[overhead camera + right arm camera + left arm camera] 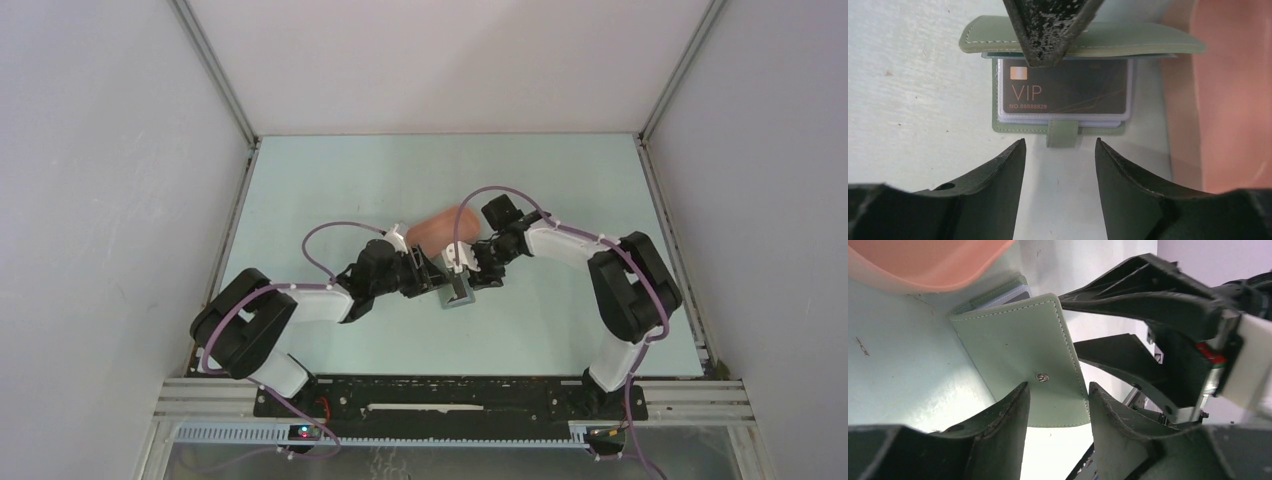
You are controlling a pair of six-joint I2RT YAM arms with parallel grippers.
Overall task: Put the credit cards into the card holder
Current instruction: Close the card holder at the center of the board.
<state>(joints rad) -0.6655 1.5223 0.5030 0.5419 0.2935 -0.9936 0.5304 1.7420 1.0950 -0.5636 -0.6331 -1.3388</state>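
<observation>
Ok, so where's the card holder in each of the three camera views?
Top external: card holder at the picture's centre, just nearer than the pink tray.
Left wrist: card holder in the middle, flap raised; pink tray top left.
Right wrist: card holder top centre, lying open; pink tray on the right.
Shared landmark: the pink tray, right beside it in every view.

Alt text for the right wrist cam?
Open grey-green card holder, a dark VIP card in its top clear sleeve, a black finger across its raised cover. Right gripper open below it; pink tray at right.
</observation>
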